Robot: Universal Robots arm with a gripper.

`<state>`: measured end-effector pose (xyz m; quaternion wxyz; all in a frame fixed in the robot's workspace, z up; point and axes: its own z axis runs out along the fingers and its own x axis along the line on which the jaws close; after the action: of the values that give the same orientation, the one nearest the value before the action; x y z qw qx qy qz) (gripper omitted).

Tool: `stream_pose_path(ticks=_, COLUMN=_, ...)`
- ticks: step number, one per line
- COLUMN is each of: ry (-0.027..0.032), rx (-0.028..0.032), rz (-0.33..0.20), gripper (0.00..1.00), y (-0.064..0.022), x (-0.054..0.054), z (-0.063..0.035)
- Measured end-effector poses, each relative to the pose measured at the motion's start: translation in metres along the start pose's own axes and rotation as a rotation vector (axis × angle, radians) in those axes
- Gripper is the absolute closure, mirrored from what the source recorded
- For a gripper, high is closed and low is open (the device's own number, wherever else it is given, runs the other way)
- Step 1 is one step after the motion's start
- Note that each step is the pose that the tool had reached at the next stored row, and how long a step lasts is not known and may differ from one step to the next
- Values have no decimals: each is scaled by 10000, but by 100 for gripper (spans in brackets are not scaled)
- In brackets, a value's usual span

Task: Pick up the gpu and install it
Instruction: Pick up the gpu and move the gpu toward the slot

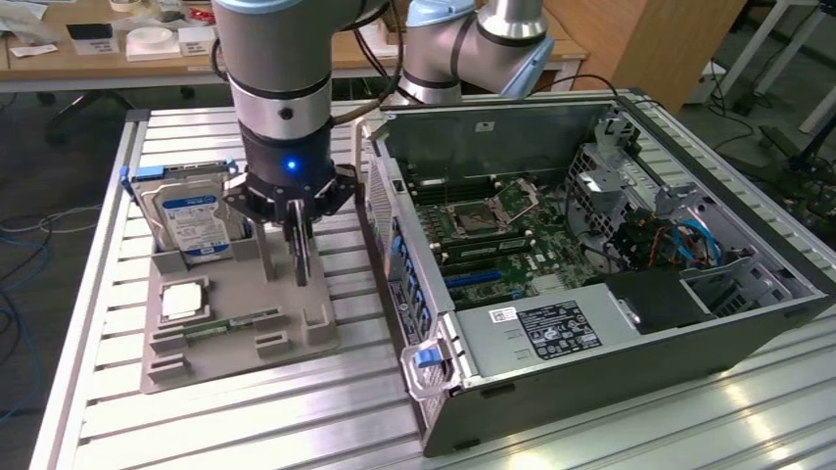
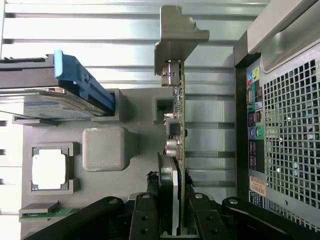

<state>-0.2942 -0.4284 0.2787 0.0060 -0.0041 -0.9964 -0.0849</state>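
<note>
Claw (image 1: 300,230) clamped on gpu (image 1: 301,264), card held upright at grey parts tray (image 1: 222,364), open computer case (image 1: 588,392) at 3 o'clock in exterior view

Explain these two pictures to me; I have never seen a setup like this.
The tall grey column is a robot arm, and its pincer is the grasping end. One picture comes from a camera standing off the arm. The other comes from a camera on the wrist, looking along the pincer. On the slatted metal table sits a grey tray holding a hard drive, a processor chip and a memory stick. Beside the tray, towards the exterior view's right, lies an open computer case. The pincer is closed on the gpu, a thin card standing on edge at the tray, with its silver bracket at the far end.
</note>
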Motion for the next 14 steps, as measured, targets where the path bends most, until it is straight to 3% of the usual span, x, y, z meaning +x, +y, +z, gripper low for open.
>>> stream_pose_path(ticks=9, ry=2, rx=-242, rz=-3, gripper=72, y=24, x=2, z=-143)
stream_pose_path(ticks=14, ry=2, rx=-313, rz=-4, gripper=72, y=41, x=3, z=-239)
